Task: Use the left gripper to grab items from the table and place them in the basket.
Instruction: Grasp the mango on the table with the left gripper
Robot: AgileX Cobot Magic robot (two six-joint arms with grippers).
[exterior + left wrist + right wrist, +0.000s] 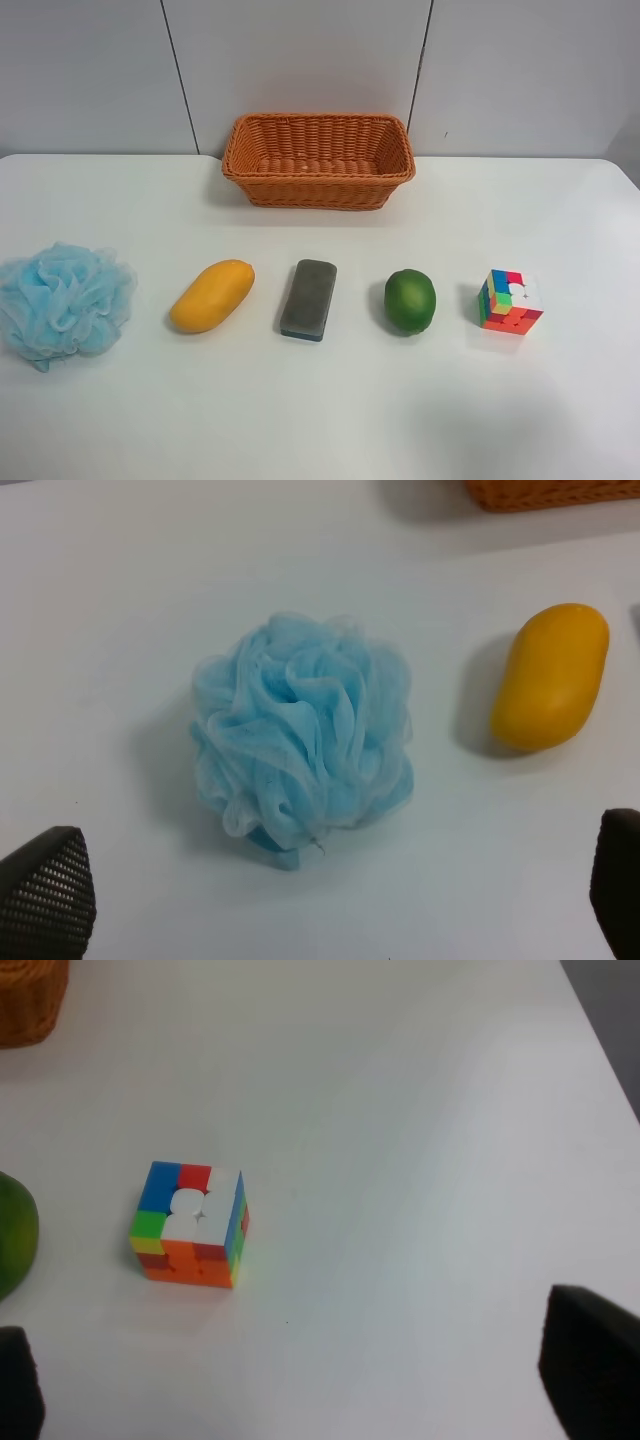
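In the high view, the basket [320, 192] sat far and centred on the desk [100, 420], its long side running left to right. A nearer row held the pouf [62, 300], mango [212, 295], block [308, 298], green fruit [410, 300] and cube [510, 300]. The mango's long axis slanted from near-left to far-right, and the block's ran almost near to far. No arm showed here. In the right wrist view, the right tool [305, 1390] stood wide and empty near the cube. In the left wrist view, the left tool [330, 920] was spread wide, holding nothing, close to the round pouf. The pouf's loose mesh might snag a finger or slip free, and the smooth mango might squirt out if pinched end to end.
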